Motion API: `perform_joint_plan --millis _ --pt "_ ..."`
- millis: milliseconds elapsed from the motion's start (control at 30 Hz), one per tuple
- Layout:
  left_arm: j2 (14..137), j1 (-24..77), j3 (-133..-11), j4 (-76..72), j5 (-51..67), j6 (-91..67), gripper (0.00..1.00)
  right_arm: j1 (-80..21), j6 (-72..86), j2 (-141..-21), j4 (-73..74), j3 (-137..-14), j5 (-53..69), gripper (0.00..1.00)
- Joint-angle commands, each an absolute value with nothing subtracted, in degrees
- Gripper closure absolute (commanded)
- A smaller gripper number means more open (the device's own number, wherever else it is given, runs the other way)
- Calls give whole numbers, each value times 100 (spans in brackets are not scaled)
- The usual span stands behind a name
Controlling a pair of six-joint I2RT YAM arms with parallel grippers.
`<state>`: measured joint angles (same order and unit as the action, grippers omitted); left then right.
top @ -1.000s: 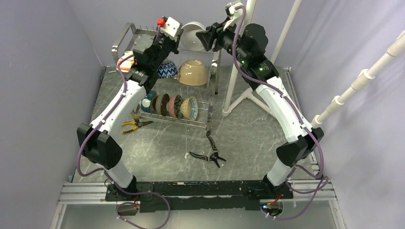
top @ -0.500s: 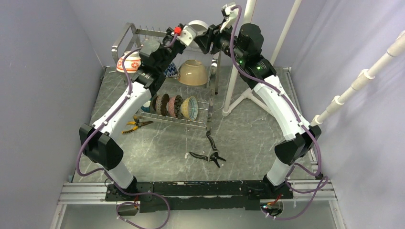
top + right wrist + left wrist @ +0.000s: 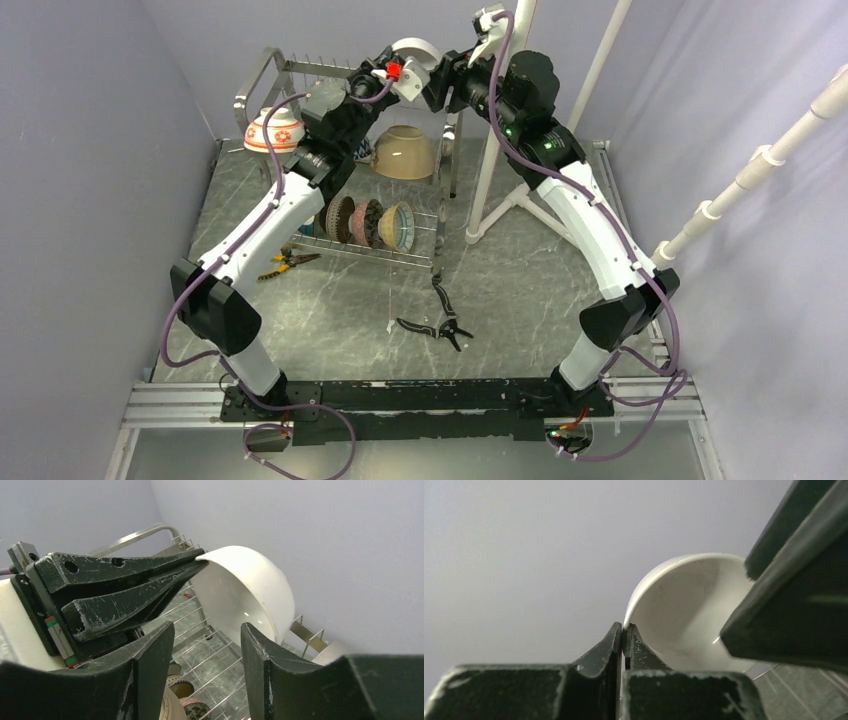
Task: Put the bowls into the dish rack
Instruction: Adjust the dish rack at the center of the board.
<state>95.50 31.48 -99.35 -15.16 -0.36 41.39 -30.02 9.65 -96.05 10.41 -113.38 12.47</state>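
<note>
The dish rack (image 3: 262,78) stands at the table's far side. A row of patterned bowls (image 3: 365,222) sits on edge in its lower tier, with a tan bowl (image 3: 404,152) and a red-patterned bowl (image 3: 274,130) above. Over the top tier hangs 1 white bowl (image 3: 250,585), its rim pinched tight by the left gripper (image 3: 204,560). The right gripper (image 3: 207,635) waits just beside it, jaws parted, clamping nothing I can see. This looks like the placing step. Next, I'd guess, the right arm must clear off and the left must tip the bowl down between the prongs.
</note>
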Motion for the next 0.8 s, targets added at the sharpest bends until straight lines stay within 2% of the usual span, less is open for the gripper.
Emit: perform_joint_plan --millis 0,300,500,767 --pt "9557 3177 -10246 -1934 -510 4671 97 -2962 1047 -9322 840 -11303 1002 46" --pt "9579 3181 -10044 -2027 -632 5382 97 -2936 1265 -9444 640 -11407 978 55" --pt "9578 3177 -9985 -2046 -556 5545 97 -2915 1353 -9839 1036 -11986 813 70" --pt "9625 3173 -10251 -1889 -809 5426 98 -2875 1406 -9982 1260 -12265 1079 67"
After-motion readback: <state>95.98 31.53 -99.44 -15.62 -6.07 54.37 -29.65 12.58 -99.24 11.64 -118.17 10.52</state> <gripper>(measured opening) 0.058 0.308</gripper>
